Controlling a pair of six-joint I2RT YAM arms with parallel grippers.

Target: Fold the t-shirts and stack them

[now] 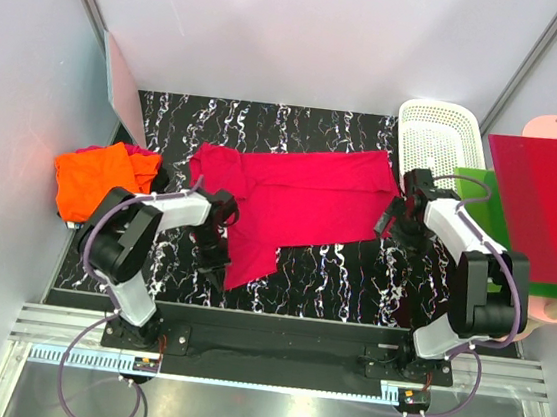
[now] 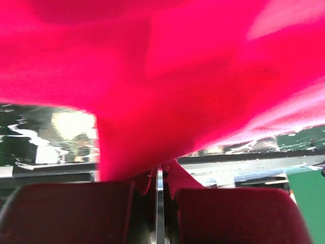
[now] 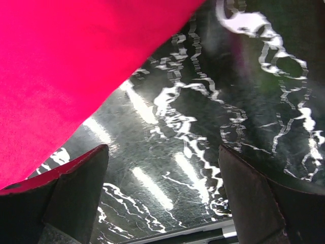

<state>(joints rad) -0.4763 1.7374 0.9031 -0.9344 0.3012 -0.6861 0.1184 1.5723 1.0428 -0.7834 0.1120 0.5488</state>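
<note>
A crimson-pink t-shirt (image 1: 300,196) lies spread and rumpled across the black marbled table (image 1: 331,275). My left gripper (image 1: 225,215) is shut on its left edge; in the left wrist view the red cloth (image 2: 167,86) hangs from the closed jaws and fills the picture. My right gripper (image 1: 394,220) stands open at the shirt's right edge. In the right wrist view its fingers (image 3: 76,193) straddle bare table, with the red cloth (image 3: 71,66) lying beyond the left one. An orange t-shirt (image 1: 93,177) lies bunched at the table's left edge.
A white plastic basket (image 1: 440,136) stands at the back right. A stiff red board (image 1: 546,204) and a green board (image 1: 482,191) lie right of the table. A pale pink panel (image 1: 123,85) leans at the back left wall.
</note>
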